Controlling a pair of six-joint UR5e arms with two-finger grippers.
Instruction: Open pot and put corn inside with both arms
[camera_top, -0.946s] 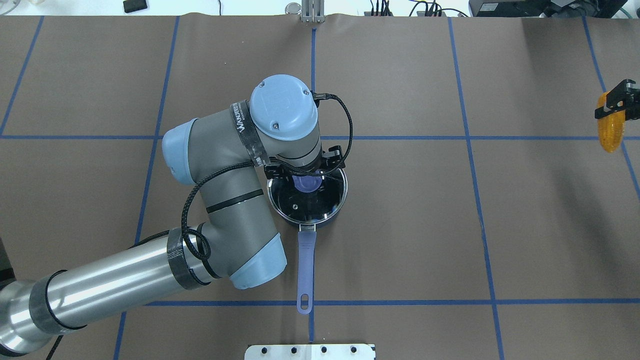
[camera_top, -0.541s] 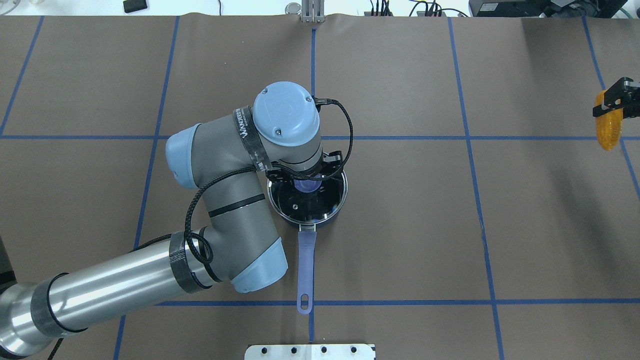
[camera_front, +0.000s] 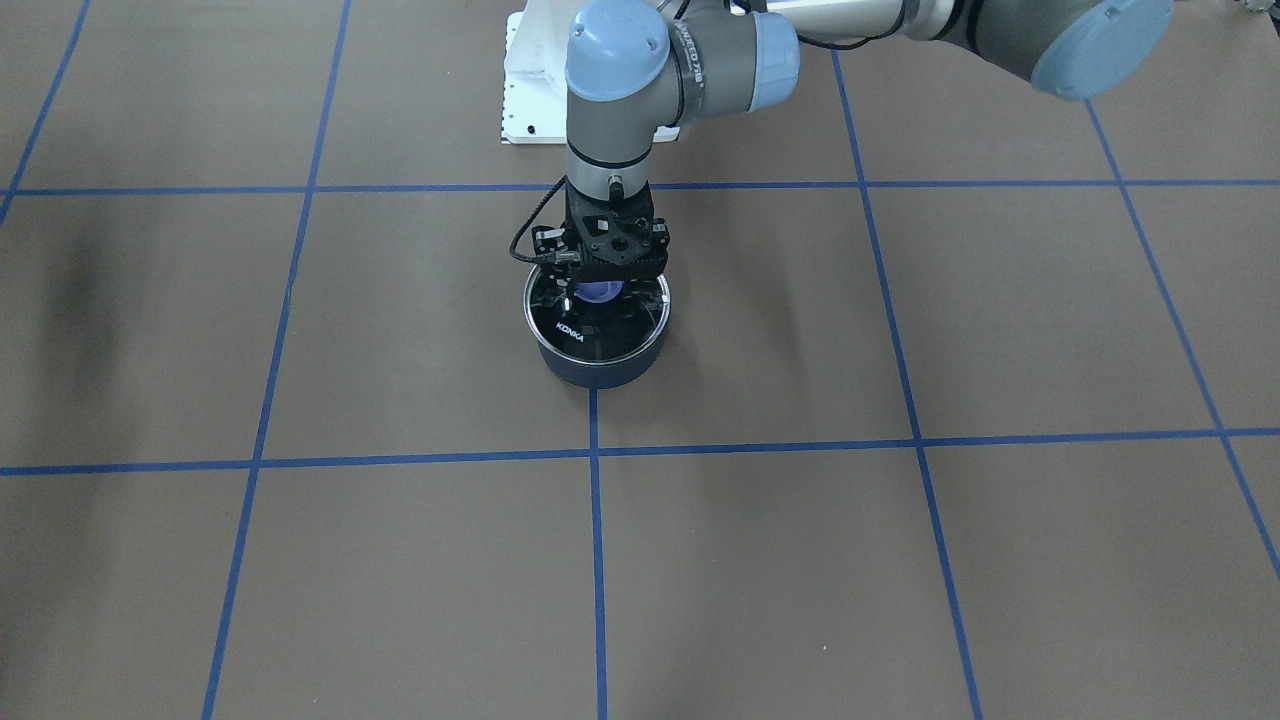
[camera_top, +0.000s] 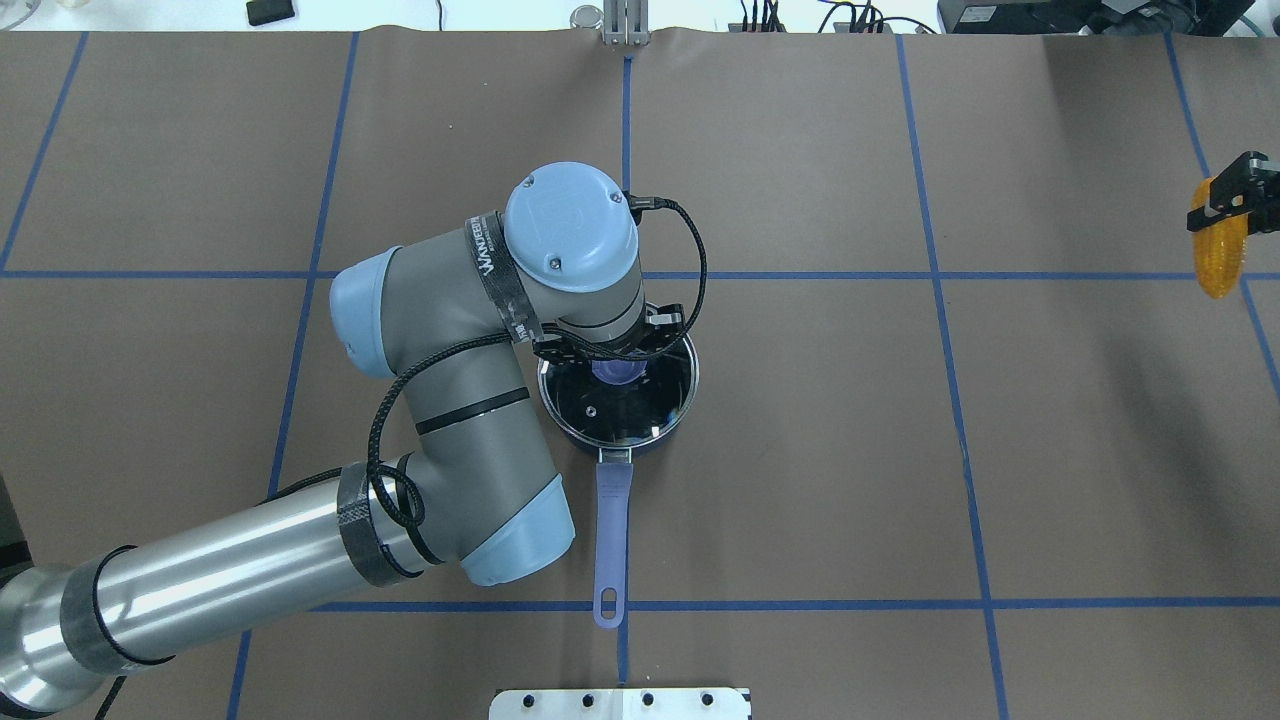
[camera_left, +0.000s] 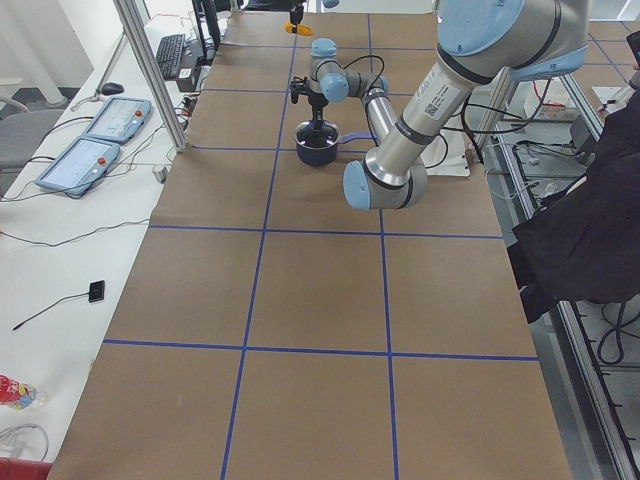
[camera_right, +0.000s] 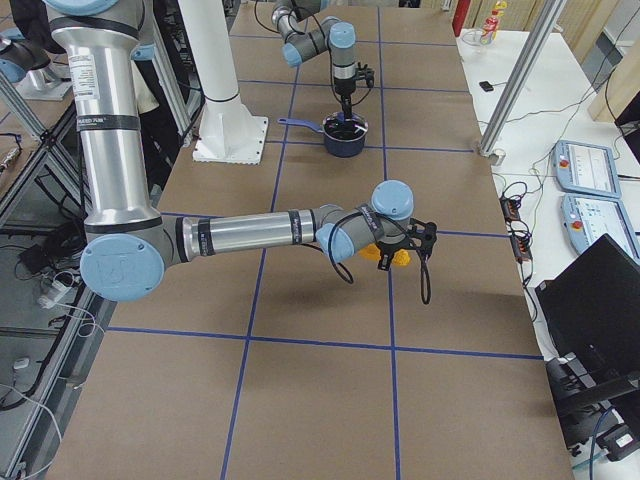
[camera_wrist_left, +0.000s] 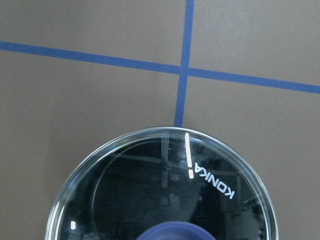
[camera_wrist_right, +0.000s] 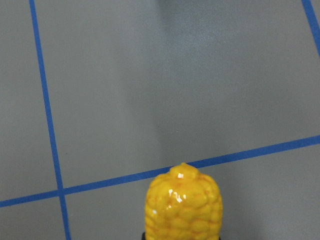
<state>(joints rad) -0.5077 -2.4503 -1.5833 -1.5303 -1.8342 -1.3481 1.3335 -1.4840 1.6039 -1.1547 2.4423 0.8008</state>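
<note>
The dark navy pot (camera_top: 645, 446) stands mid-table with its periwinkle handle (camera_top: 610, 530) pointing toward the robot. The glass KONKA lid (camera_front: 590, 338) sits on it and fills the lower part of the left wrist view (camera_wrist_left: 150, 190). My left gripper (camera_top: 618, 366) points straight down over the lid, fingers closed on either side of its blue knob (camera_front: 598, 292). My right gripper (camera_top: 1228, 205) at the far right edge is shut on the yellow-orange corn (camera_top: 1220, 255) and holds it above the table. The corn also shows in the right wrist view (camera_wrist_right: 182, 205).
The white base plate (camera_top: 620, 703) lies at the near table edge. Blue tape lines grid the brown table. Aluminium posts (camera_right: 520, 80) and control pendants (camera_left: 100, 120) stand along the far side. The left arm's elbow (camera_top: 470, 470) hangs left of the pot.
My left gripper came down onto the lid's knob and the lid has shifted slightly to the right. My right gripper with the corn has drifted a little toward the table's far side.
</note>
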